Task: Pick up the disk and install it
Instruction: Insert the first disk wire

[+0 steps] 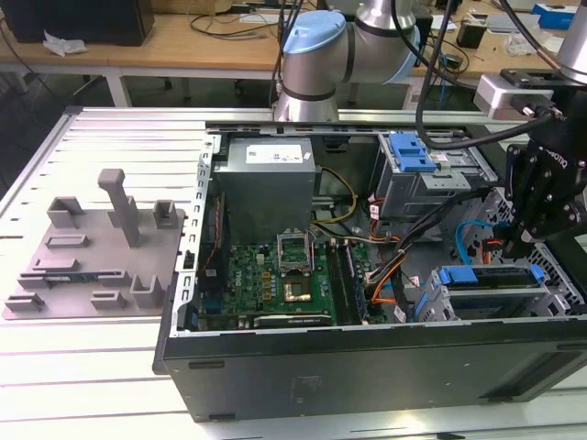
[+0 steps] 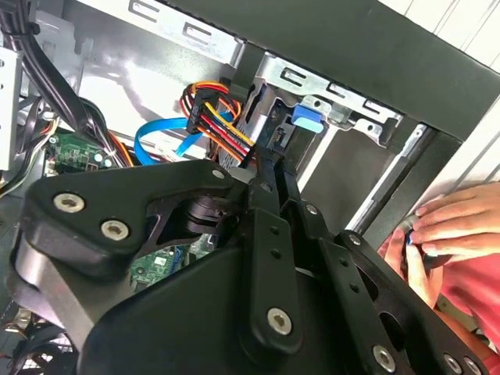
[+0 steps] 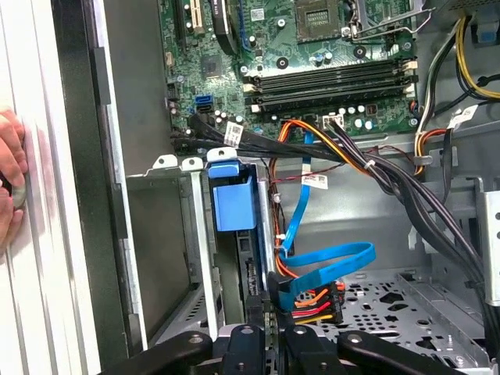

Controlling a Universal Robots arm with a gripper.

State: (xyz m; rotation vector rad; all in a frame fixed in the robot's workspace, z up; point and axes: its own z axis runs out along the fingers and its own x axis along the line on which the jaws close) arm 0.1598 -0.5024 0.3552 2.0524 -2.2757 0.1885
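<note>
Seemingly the install is nearly finished: inside the case (image 1: 367, 371), the drive cage (image 1: 553, 291) already holds the disk (image 1: 481, 274) on edge, with the tool (image 3: 263, 309) at its end. The tool is clamped; whether on anything, I cannot tell.

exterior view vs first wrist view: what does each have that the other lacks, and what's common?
Exterior view: grey tray with upright posts beside the case, and the power supply.
First wrist view: a person's hand outside the case wall.
Both: motherboard, drive cage, and the gripper at that cage.
</note>
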